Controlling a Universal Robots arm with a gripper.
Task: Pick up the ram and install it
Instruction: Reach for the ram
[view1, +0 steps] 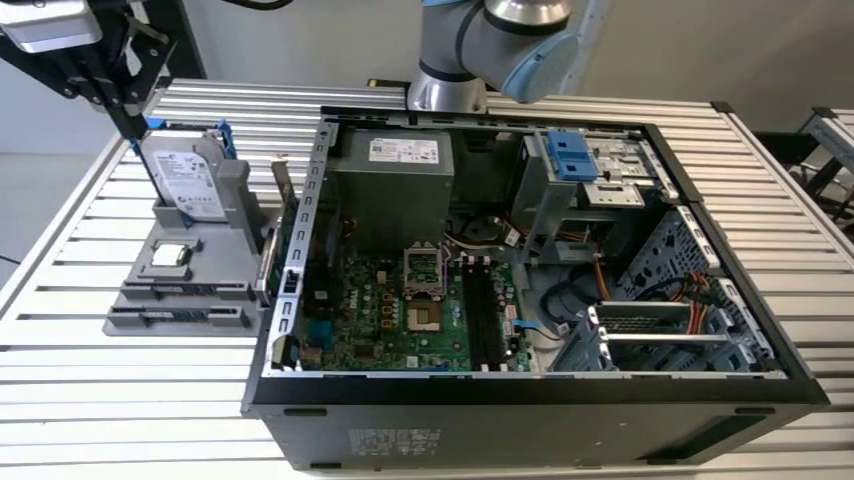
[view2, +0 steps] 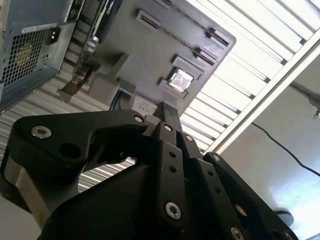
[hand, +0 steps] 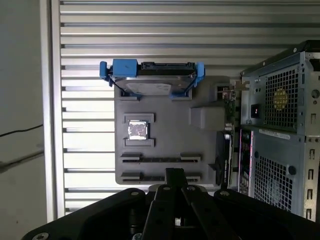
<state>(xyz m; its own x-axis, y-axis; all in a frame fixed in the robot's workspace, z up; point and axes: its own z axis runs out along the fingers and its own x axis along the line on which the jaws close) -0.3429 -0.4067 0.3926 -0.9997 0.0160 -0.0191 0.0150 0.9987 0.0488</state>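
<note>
1. I cannot place the ram for certain. The 2 long slots (hand: 160, 159) at the near end of the grey holder (hand: 170, 135) look bare.
2. The dark memory sockets (view1: 481, 315) on the motherboard (view1: 374, 320), just right of the processor socket, may hold it. Whether a stick stands there cannot be told.
3. The gripper (view1: 136, 124) hangs high over the holder's far corner at the exterior view's left, just beside the hard drive (view1: 187, 175) and well apart from the open case (view1: 534, 430).
4. The fingers (hand: 174, 176) are drawn together, with nothing visible between them.
5. The holder carries the hard drive, the small square chip (view1: 168, 255) and an expansion card (hand: 222, 155) at its right edge, all on the slatted bench (view1: 80, 400).
6. Judgement: no pick is in hand now. Either the ram is seated or the work has not started.
</note>
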